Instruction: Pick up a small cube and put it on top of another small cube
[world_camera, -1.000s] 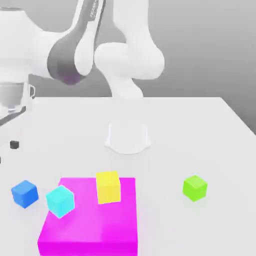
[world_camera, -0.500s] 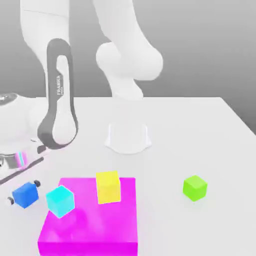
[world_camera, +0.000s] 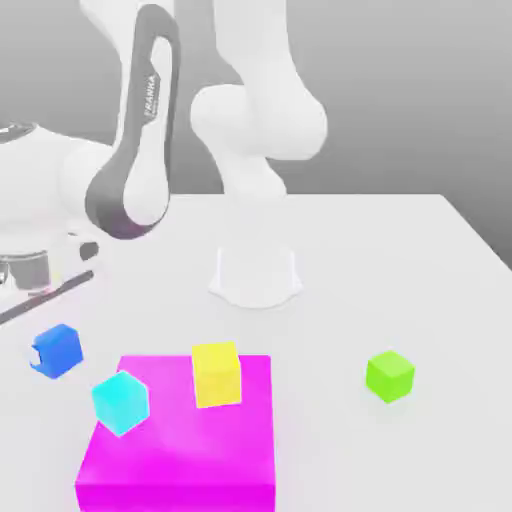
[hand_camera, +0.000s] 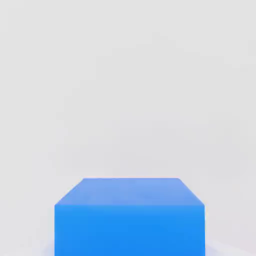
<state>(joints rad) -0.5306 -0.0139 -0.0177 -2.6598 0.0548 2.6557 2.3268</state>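
Observation:
The small cube (world_camera: 60, 346), plain solid blue, hangs a little above the white table at the exterior view's left. My gripper (world_camera: 52, 352) is shut on it, with a dark fingertip showing at its left side and the hand reaching in from the left edge. In the hand view the same blue small cube (hand_camera: 130, 217) sits close up against the bare white table. A cyan cube (world_camera: 120, 402) rests tilted at the left edge of the magenta block (world_camera: 190, 450).
A yellow cube (world_camera: 216, 373) stands on the magenta block's far edge. A green cube (world_camera: 389, 375) lies on the table at the exterior view's right. The arm's round white base (world_camera: 256, 276) stands behind the block. The table's edge runs along the right.
The hand came down from the upper left onto the blue cube, the fingers closed on it, and the cube has risen off the table. The other cubes have not moved.

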